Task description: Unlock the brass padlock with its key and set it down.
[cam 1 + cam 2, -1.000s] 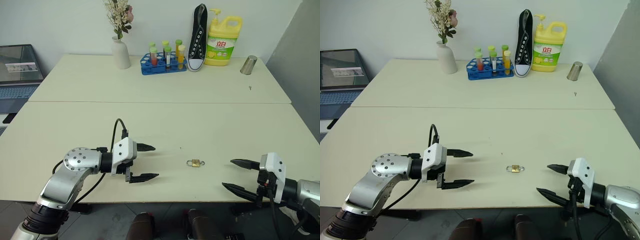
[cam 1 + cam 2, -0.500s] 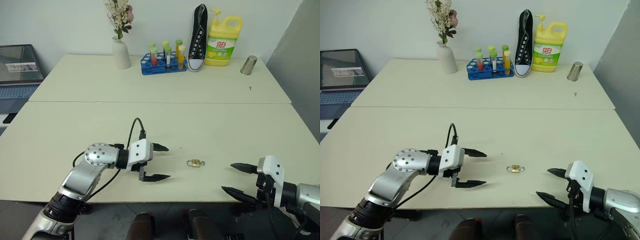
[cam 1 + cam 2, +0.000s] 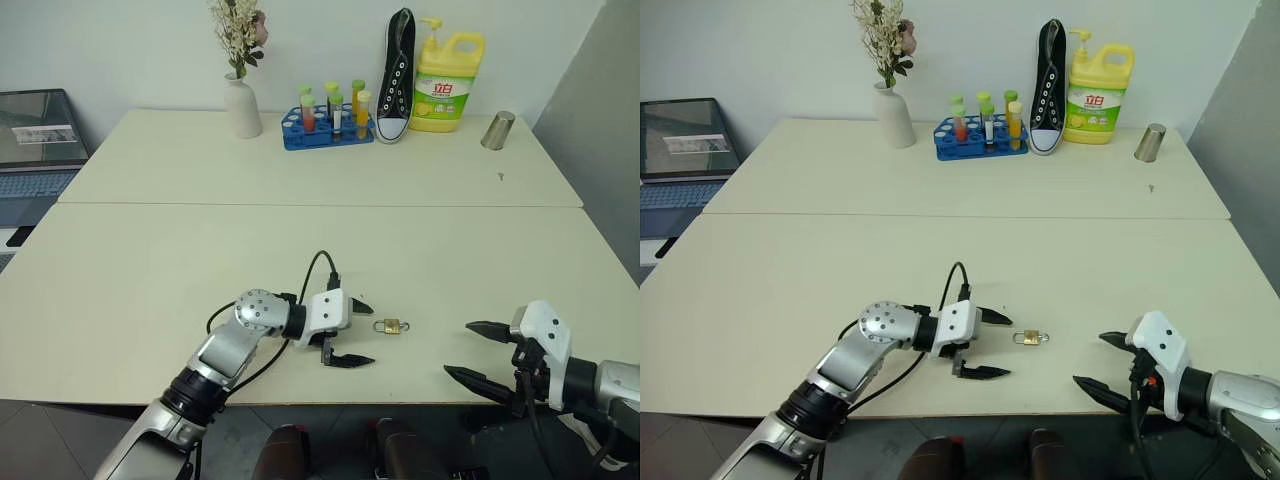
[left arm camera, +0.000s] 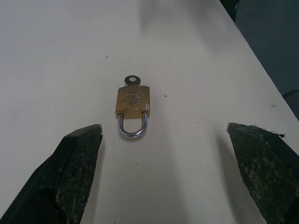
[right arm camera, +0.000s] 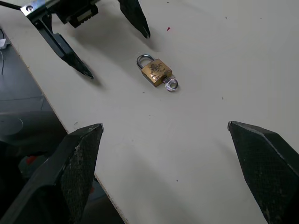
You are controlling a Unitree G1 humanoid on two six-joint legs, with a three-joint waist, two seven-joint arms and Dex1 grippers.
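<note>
Both end effectors gape empty either side of the brass padlock (image 3: 391,326), test-tube rack (image 3: 328,128) far behind.

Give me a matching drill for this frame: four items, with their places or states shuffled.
1. brass padlock
2. left gripper
3. right gripper
4. shoe

A. upright at the table's far edge
B. open, near the table's front right edge
C. flat on the table, key in it
D. open, just left of the lock

Pairs: 1-C, 2-D, 3-B, 4-A
</note>
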